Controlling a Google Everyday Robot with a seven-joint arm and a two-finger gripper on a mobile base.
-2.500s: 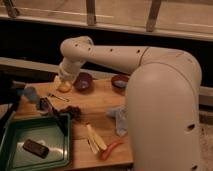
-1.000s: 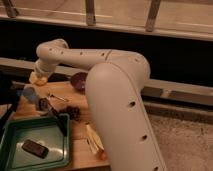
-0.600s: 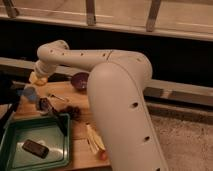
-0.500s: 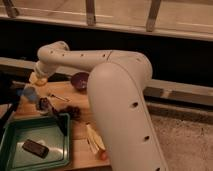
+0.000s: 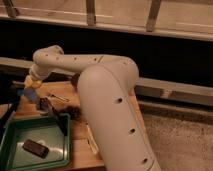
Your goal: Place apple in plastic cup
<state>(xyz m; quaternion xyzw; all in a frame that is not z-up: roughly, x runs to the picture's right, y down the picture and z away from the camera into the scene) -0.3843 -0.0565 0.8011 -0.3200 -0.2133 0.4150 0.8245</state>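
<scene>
My gripper point(image 5: 33, 84) is at the left end of the wooden table, at the end of the big white arm that sweeps in from the lower right. It is shut on the apple point(image 5: 32, 81), a small pale yellow fruit. The apple hangs directly over the plastic cup point(image 5: 29, 94), a small light-blue cup standing on the table's left part. How high the apple is over the cup's rim, and whether they touch, I cannot tell.
A green tray point(image 5: 15, 131) with a dark flat object point(image 5: 35, 148) lies at the front left. A dark grape bunch point(image 5: 75, 113) and a banana point(image 5: 92, 145) lie beside the arm. A dark purple bowl point(image 5: 74, 80) is half hidden behind it. Wooden table point(image 5: 80, 150).
The arm has swung left from near the purple bowl, carrying the apple to above the cup. Over the last second it has kept moving.
</scene>
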